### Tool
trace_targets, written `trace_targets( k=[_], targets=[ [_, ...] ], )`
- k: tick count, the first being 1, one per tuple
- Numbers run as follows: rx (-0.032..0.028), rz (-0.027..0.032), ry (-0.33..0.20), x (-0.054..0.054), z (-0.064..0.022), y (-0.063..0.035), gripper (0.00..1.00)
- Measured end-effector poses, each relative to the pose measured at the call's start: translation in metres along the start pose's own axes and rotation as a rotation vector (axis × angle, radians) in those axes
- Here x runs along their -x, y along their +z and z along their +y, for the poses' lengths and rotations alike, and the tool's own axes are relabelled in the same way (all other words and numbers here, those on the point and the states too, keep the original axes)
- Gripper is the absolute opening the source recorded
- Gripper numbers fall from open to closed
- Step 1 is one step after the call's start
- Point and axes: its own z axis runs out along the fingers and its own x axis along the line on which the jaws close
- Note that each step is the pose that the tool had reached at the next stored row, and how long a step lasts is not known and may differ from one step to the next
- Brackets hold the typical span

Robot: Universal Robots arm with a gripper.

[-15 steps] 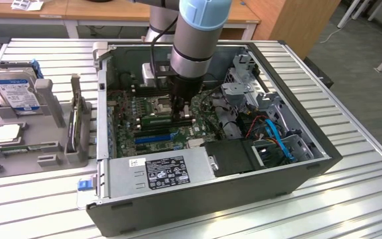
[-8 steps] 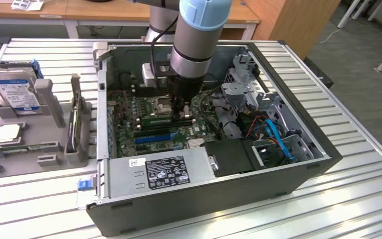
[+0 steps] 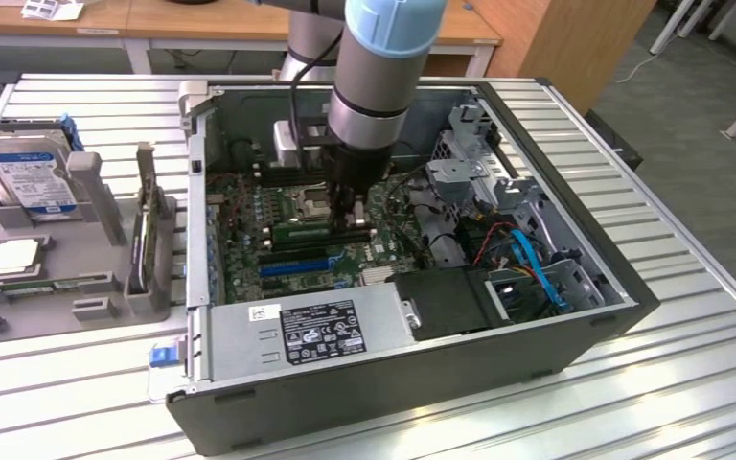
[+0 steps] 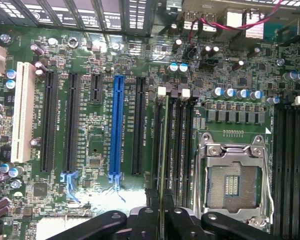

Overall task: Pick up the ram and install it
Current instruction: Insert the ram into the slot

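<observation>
Wrist view: the fingers (image 4: 151,212) are clamped on the ram (image 4: 164,145), a thin green stick seen edge-on. It lies in line with the memory slots (image 4: 182,145), between the blue expansion slot (image 4: 117,130) and the open CPU socket (image 4: 235,182). Whether it is seated in a slot I cannot tell. Exterior view: the arm (image 3: 368,96) reaches down into the open computer case (image 3: 381,402) at the centre of the frame, over the motherboard (image 3: 253,220). At the frame's left, a hard drive (image 3: 30,177) stands in a grey holder (image 3: 87,249) on the slatted surface (image 3: 688,383).
</observation>
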Motion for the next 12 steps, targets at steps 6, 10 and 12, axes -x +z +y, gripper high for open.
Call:
trace_targets(
  k=[6,10,12],
  targets=[
    [0.0,-0.0001,0.0,0.0007,0.0,0.0001,0.14],
    [0.0,-0.0001,0.0,0.0002,0.0001,0.0,0.14],
    [0.0001,-0.0001,0.0,0.0,0.0001,0.0,0.14]
  ],
)
